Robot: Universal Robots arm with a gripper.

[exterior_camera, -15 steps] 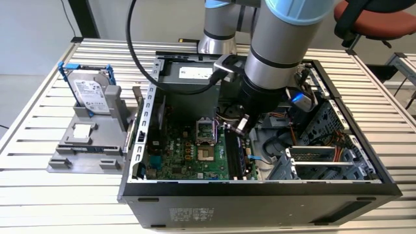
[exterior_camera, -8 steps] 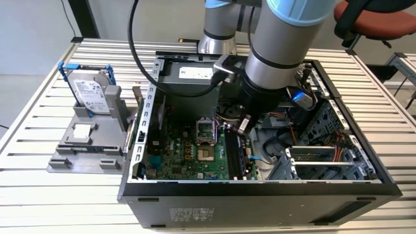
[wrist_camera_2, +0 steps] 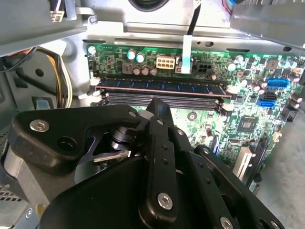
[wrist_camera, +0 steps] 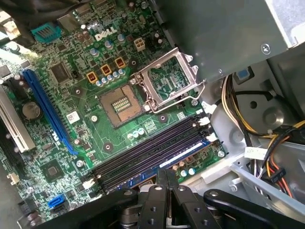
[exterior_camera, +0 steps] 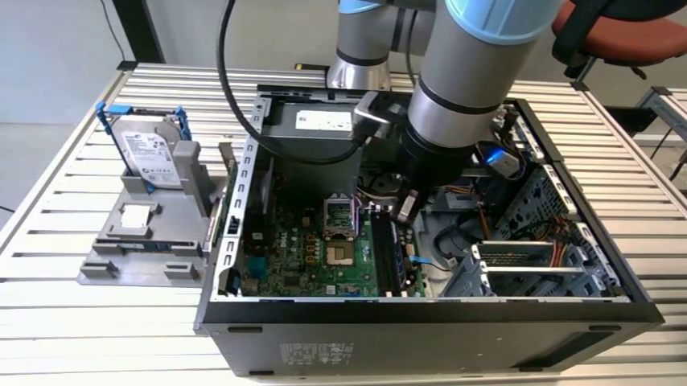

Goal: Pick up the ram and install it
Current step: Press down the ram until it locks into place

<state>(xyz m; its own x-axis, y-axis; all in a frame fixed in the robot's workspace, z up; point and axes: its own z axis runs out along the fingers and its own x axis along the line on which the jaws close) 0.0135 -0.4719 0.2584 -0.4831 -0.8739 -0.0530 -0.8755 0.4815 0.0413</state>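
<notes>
Setting: slatted metal table (exterior_camera: 64,185) under an open computer case (exterior_camera: 429,318), arm (exterior_camera: 472,88) reaching down into it.
Ram: long thin dark strip (wrist_camera_2: 159,86) with a row of chips, lying seated in the slot nearest the board's edge in the second wrist view; in the first wrist view it's the strip (wrist_camera: 178,156) lowest of the black slots (wrist_camera: 147,152).
Gripper: black fingers (wrist_camera_2: 159,112) drawn together just above the ram, nothing between them.
In sight: gripper tip in the exterior view, just below the arm.
Case contents: green motherboard (exterior_camera: 311,249), open CPU socket (wrist_camera: 164,78), cable bundles (wrist_camera: 238,102).
Stand at left: grey holder (exterior_camera: 140,249) carrying a hard drive (exterior_camera: 145,153).
</notes>
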